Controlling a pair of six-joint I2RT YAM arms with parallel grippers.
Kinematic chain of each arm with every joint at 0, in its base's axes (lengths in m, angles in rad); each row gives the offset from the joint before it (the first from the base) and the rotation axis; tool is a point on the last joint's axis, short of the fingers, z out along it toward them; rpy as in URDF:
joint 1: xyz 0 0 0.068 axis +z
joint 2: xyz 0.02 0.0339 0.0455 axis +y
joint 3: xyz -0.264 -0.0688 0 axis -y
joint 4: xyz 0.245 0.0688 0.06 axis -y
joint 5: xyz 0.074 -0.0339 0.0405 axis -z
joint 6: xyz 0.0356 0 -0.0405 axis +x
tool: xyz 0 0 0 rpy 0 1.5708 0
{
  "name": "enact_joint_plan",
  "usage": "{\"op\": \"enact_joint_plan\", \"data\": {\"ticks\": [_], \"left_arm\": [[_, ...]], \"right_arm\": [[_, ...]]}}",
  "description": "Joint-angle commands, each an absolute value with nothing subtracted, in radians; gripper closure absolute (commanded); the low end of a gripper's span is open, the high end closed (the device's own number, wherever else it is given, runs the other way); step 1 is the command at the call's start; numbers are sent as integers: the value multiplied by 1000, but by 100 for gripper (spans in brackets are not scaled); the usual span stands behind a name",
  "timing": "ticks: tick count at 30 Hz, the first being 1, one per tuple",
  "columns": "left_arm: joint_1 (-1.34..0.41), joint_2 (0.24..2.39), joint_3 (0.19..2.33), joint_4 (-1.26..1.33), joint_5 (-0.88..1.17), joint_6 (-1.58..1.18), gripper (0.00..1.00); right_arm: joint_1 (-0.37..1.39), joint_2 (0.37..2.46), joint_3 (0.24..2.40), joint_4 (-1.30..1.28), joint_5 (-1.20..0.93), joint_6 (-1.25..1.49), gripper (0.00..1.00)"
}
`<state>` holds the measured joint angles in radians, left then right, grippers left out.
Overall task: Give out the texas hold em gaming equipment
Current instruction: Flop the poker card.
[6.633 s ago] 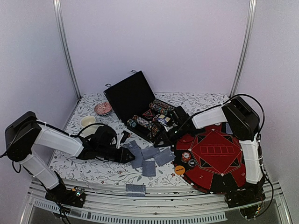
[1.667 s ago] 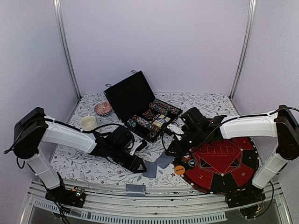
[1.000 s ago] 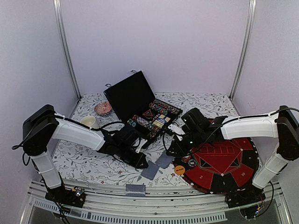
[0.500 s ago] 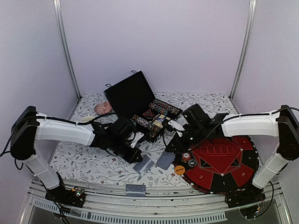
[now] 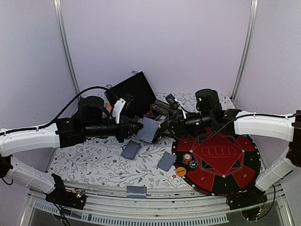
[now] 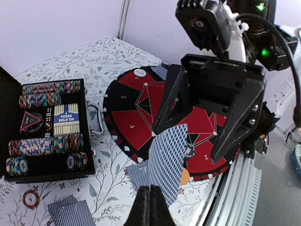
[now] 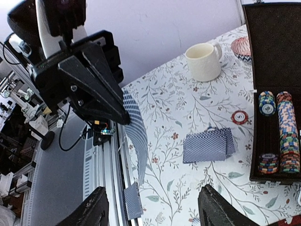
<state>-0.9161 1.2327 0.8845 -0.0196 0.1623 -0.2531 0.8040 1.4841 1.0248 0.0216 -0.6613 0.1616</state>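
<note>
A playing card (image 5: 148,130) with a grey-blue back hangs in the air above the table, pinched at its left edge by my shut left gripper (image 6: 150,197). The same card (image 6: 168,165) stands upright and slightly bowed. My right gripper (image 5: 163,130) faces it from the right, its fingers (image 6: 172,104) spread wide on either side of the card's far end without touching it. In the right wrist view the card (image 7: 136,129) shows edge-on between my right gripper (image 7: 153,213) and the left gripper (image 7: 87,77). More cards (image 5: 131,149) lie on the cloth. Chips (image 5: 187,158) and an orange button (image 5: 181,172) sit on the red poker mat (image 5: 221,157).
An open black case (image 5: 134,96) holds rows of chips (image 6: 44,145). A cream cup (image 7: 204,61) and a pink dish (image 7: 241,47) stand at the far left. One chip (image 7: 240,117) lies loose on the cloth, and a card (image 5: 136,191) rests on the front rail.
Both arms have risen off the table. The left gripper lifted a card. The right gripper left the mat's edge, turned toward the card and opened.
</note>
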Motion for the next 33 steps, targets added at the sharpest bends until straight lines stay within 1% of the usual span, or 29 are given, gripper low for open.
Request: {"op": "enact_joint_plan", "data": {"ticks": [1, 5, 8, 11, 13, 15, 17, 19, 23, 25, 26, 28, 33], "left_arm": [[-910, 1210, 841, 123, 156, -261, 100], [-911, 1218, 848, 121, 168, -242, 100], [-914, 1203, 847, 117, 161, -188, 100], [-932, 1163, 820, 126, 113, -28, 100], [-963, 1131, 800, 153, 53, 133, 100], [-1007, 1092, 762, 233, -49, 330, 100], [-1049, 1059, 699, 352, -124, 577, 100], [-1098, 1052, 634, 480, -188, 893, 100], [-1158, 1149, 598, 709, -350, 1459, 100], [-1174, 1225, 565, 924, -391, 1705, 100], [-1178, 1260, 556, 991, -404, 1805, 100], [-1191, 1324, 557, 1100, -404, 1912, 100], [-1254, 1440, 567, 1284, -359, 2043, 100]], "right_arm": [[804, 1496, 1027, 190, -701, 267, 32], [802, 1505, 1054, 191, -726, 256, 33], [793, 1473, 1067, 152, -753, 203, 34], [716, 1433, 1070, 103, -902, 171, 31], [660, 1418, 1100, -1, -941, 157, 30], [639, 1395, 1145, -172, -901, 87, 31], [633, 1368, 1175, -255, -889, 4, 29], [626, 1356, 1200, -319, -841, -46, 27], [607, 1396, 1365, -473, -700, -3, 26], [598, 1409, 1398, -480, -685, 81, 26], [597, 1413, 1400, -471, -688, 118, 26], [597, 1425, 1402, -444, -702, 182, 26], [597, 1477, 1403, -374, -776, 268, 27]]}}
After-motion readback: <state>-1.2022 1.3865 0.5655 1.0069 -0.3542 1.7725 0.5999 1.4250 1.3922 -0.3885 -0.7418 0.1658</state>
